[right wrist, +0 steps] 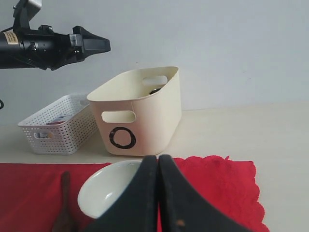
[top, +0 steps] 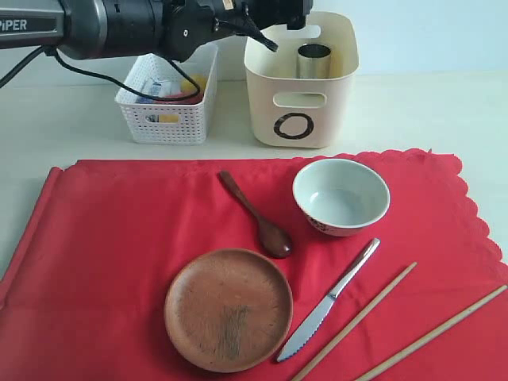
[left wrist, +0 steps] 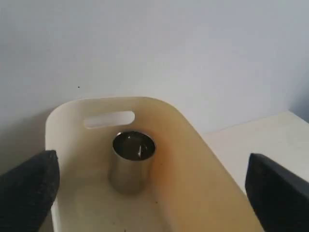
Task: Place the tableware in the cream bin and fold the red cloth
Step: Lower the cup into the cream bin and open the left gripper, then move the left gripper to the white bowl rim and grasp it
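Exterior view: I see the red cloth lying spread out flat on the pale surface. It is soft and bright, with a wavy edge on the right. Five kinds of things lie on it.

- The round brown plate is wooden, with a low rim, and sits near the front.
- The dark spoon is smooth wood. Its round end is just beside the plate's rim and its thin handle points away toward the back.
- The bowl is pale and glossy. It stands upright to the right of the spoon.
- The metal knife lies at a slant between the plate and the chopsticks. Its toothed blade is toward the front and its handle points at the bowl.
- The two long, thin wooden chopsticks lie at the same slant, apart from each other.

Behind the cloth stands the cream bin. It is smooth plastic with round corners, a cut-out handle and a black ring on its front. The shiny steel cup stands upright inside it. Beside the bin on the left is a low white basket with a lattice wall. It holds small coloured things I cannot make out.

In the left wrist view, the left fingers are black and blunt. They are wide apart and hold nothing. They hang above the bin, with the cup below and between them.

In the right wrist view, the right fingers are pressed together with nothing between them. They are high above the cloth.
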Robot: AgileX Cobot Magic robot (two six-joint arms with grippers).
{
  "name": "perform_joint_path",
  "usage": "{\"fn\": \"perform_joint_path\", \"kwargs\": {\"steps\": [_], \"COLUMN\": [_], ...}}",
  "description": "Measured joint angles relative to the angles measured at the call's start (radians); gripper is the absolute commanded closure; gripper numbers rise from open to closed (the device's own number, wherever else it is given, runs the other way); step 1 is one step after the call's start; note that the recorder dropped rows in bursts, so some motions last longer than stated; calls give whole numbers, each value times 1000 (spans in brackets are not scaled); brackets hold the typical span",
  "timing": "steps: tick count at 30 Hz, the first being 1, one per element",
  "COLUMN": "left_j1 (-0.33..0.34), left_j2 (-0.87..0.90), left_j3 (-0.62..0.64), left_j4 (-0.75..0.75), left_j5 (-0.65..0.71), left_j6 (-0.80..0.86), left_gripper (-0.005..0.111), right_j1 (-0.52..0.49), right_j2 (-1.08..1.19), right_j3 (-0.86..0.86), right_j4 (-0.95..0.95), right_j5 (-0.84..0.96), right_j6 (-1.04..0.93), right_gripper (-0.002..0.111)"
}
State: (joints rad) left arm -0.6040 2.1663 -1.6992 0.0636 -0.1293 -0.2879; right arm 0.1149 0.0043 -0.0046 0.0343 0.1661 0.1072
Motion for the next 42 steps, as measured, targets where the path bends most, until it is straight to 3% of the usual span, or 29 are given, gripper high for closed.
{"fn": "perform_joint_path", "kwargs": {"steps": [8, 21, 32, 42], "left_j1": [0, 0, -16, -78], "left_j2": [-47, -204, -239, -186], "left_j3": [0, 0, 0, -2], "left_j4": [0, 0, 0, -152], "left_j5": [172, 570, 902, 1020], "left_j6": [0, 95, 131, 231], "left_gripper": [1, 2, 2, 2], "right_j1": [0, 0, 0, 0], "right_j2": [0, 0, 0, 0], "right_j3": [0, 0, 0, 0], "right_j4": [0, 0, 0, 0], "right_j5": [0, 0, 0, 0], "right_j6": [0, 0, 0, 0], "right_gripper": [108, 108, 108, 108]}}
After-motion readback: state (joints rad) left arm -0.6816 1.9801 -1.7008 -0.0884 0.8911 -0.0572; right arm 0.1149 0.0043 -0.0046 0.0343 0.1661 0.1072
